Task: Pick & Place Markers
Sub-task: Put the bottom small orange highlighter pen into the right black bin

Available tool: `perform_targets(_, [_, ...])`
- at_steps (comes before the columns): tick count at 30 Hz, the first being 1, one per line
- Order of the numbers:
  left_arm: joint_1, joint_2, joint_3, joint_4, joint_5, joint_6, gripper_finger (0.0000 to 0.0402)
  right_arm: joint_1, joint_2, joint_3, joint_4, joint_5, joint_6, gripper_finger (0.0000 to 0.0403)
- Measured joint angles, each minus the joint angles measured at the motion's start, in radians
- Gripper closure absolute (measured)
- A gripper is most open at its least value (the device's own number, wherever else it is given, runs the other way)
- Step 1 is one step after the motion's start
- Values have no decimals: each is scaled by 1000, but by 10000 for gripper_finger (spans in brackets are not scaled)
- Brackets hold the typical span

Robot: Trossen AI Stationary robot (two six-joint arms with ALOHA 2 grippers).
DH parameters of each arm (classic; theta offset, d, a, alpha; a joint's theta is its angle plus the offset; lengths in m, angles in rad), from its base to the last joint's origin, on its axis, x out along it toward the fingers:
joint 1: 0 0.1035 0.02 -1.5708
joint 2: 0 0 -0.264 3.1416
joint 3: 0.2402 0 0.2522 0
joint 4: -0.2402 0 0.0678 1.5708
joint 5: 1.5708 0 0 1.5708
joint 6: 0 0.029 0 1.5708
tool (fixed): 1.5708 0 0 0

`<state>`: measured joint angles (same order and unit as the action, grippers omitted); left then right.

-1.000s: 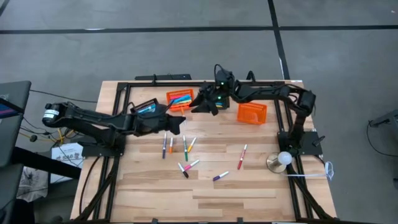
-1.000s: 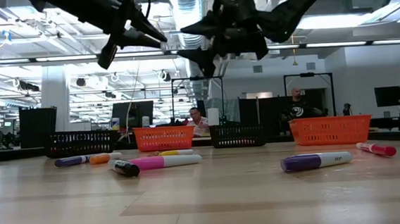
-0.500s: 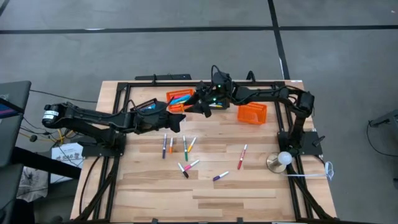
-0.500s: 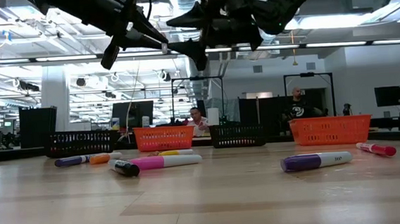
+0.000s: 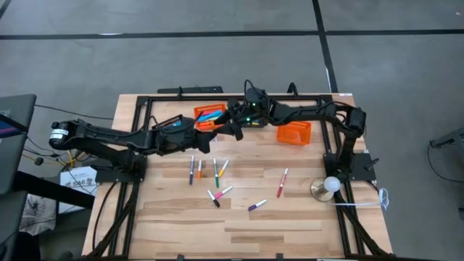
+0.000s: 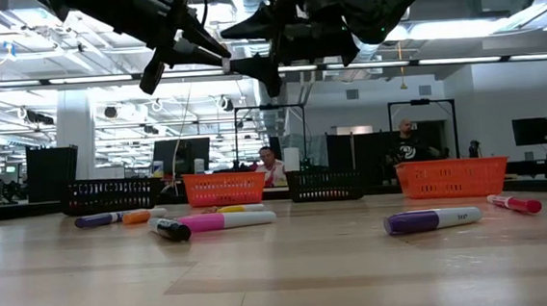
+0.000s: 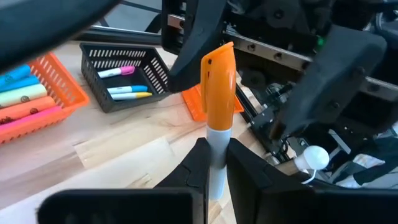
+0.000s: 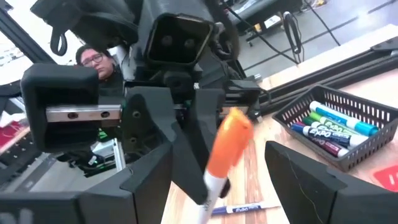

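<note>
Markers: high view, loose ones [image 5: 216, 176] lie mid-table, more in the orange basket [image 5: 209, 113] at the far edge. Left gripper [image 5: 209, 125] sits just beside that basket; right gripper [image 5: 233, 122] has slid left from a second ago and now nearly meets it. Looks like a handover above the table.

Low view: both grippers are raised well above the table. Right gripper [image 6: 262, 62] has moved left, close to the left gripper [image 6: 218, 51]. Table markers [image 6: 222, 219] unchanged.

Left wrist view: left gripper [image 7: 212, 163] is clamped narrow on the white barrel of an orange-capped marker [image 7: 217, 106], upright, with the right arm's dark fingers either side.

Right wrist view: right gripper's fingers [image 8: 297, 180] are spread wide, the orange-capped marker [image 8: 227, 144] between them, not yet gripped. Black basket [image 8: 336, 129] holds markers beyond.
</note>
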<state>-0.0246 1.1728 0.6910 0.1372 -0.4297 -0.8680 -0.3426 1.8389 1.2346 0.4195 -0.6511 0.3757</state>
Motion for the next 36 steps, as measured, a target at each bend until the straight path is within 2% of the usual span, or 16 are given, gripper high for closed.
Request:
perform_targets(6, [1, 0, 0, 7, -3, 0, 370, 16, 0, 0, 0, 48, -17, 160])
perform_targets(10, [1, 0, 0, 14, -3, 0, 370, 15, 0, 0, 4, 78, -18, 180])
perform_targets(21, [1, 0, 0, 19, -5, 10, 370, 16, 0, 0, 1, 73, -17, 323])
perform_targets(25, [5, 1, 0, 19, -4, 16, 371, 16, 0, 0, 4, 71, -16, 358])
perform_targets(36, [6, 1, 0, 20, -5, 25, 370, 14, 0, 0, 13, 71, -25, 367])
